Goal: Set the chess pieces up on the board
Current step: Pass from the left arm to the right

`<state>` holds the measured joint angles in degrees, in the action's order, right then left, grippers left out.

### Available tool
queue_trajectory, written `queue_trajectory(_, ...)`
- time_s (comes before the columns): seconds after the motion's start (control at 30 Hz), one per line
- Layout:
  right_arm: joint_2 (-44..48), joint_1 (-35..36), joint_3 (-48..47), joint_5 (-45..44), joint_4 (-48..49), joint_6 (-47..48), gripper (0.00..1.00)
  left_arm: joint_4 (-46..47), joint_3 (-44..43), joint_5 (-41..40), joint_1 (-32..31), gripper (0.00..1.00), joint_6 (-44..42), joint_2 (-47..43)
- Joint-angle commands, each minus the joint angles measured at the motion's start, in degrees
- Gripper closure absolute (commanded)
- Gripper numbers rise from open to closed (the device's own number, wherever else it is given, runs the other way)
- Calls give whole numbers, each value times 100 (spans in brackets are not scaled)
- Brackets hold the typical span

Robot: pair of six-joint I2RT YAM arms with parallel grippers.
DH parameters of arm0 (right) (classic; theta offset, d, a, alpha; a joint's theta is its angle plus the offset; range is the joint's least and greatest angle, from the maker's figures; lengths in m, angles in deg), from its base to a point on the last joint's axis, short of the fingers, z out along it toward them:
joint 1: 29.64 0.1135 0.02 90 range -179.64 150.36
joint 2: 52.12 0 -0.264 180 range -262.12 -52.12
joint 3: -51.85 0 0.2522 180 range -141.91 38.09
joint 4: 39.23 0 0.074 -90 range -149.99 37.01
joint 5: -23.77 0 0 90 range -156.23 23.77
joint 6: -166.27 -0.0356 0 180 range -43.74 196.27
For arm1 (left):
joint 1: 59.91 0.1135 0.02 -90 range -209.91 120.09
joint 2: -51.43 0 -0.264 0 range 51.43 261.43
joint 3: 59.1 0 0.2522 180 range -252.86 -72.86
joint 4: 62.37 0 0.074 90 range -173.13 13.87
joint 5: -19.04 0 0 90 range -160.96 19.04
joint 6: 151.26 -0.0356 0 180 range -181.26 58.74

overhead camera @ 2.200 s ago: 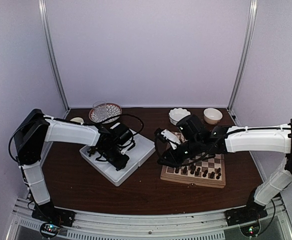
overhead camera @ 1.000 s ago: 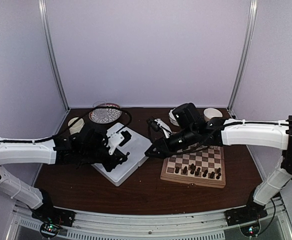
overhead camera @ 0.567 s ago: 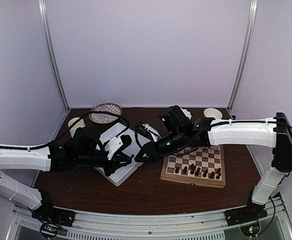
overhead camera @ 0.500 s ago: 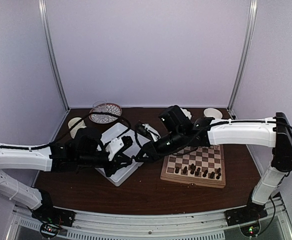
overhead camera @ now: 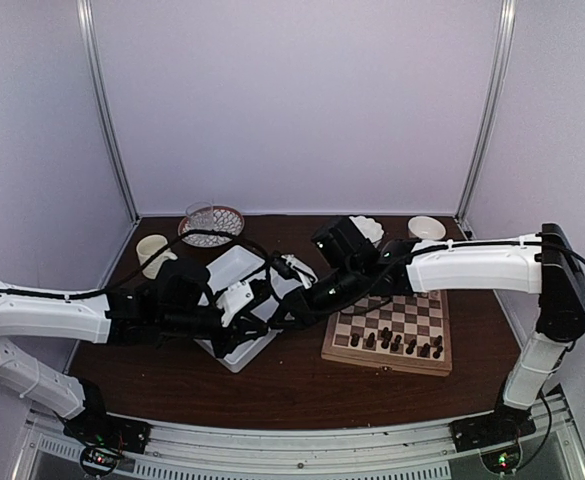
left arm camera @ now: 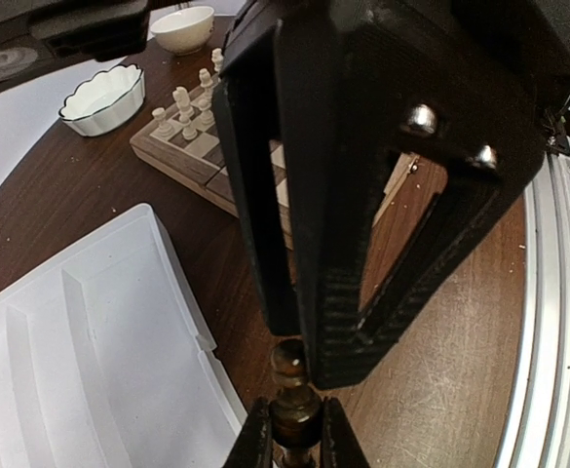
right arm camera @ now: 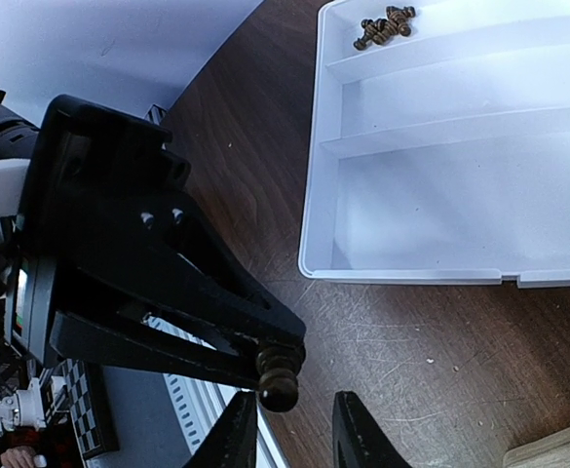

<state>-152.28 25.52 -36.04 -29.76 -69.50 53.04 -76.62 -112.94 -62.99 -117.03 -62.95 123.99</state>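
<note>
Around: a brown counter (overhead camera: 302, 390). At 12 o'clock of the board (overhead camera: 384, 364) stand a scalloped white dish (overhead camera: 364, 228) and a small white bowl (overhead camera: 426, 228). A patterned glass plate (overhead camera: 210, 224) sits at 12 o'clock of the white tray (overhead camera: 230, 270), and a small cream dish (overhead camera: 154, 248) at its 10 o'clock.
In the way: the right arm (overhead camera: 472, 268) stretches over the board's far half, hiding those squares from above.
Tray: lies at 9 o'clock of the board, apart from it. One end compartment holds two dark chess pieces (right arm camera: 384, 26) lying together.
Board: dark chessmen (overhead camera: 397, 345) line its 6 o'clock edge; pale chessmen (left arm camera: 182, 102) stand on the opposite side.
Held chess piece (right arm camera: 278, 378): in the air above the counter, just off the tray's 4 o'clock corner.
Left gripper (left arm camera: 292, 439): jaws clamped on the piece's lower part.
Right gripper (right arm camera: 294, 429): jaws apart, tips right at the piece's head; whether they touch it cannot be told.
</note>
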Motion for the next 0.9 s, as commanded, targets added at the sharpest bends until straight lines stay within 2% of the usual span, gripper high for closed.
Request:
queue_trajectory(0.0,-64,22,-207,119,26,-61,71,217,-183,110,-50,100,-105,101)
queue_trajectory(0.1,-74,22,-198,139,34,-77,72,216,-201,132,-73,100,-121,131)
queue_trajectory(0.27,-119,22,-190,232,53,-94,81,181,-229,105,-109,100,-153,168)
queue_trajectory(0.4,-151,22,-203,251,58,-108,82,172,-229,91,-122,100,-165,162)
queue_trajectory(0.5,-155,22,-207,264,51,-117,91,164,-237,81,-121,98,-165,160)
queue_trajectory(0.53,-140,22,-201,264,52,-106,94,170,-230,79,-122,93,-160,162)
queue_trajectory(0.67,62,1,-111,53,35,-33,99,366,-97,20,-119,58,-52,63)
queue_trajectory(0.77,332,-72,113,-16,180,-25,100,596,70,-74,-119,51,22,-90)
queue_trajectory(0.87,680,-135,407,-4,426,-106,100,754,192,-113,-121,53,46,-222)
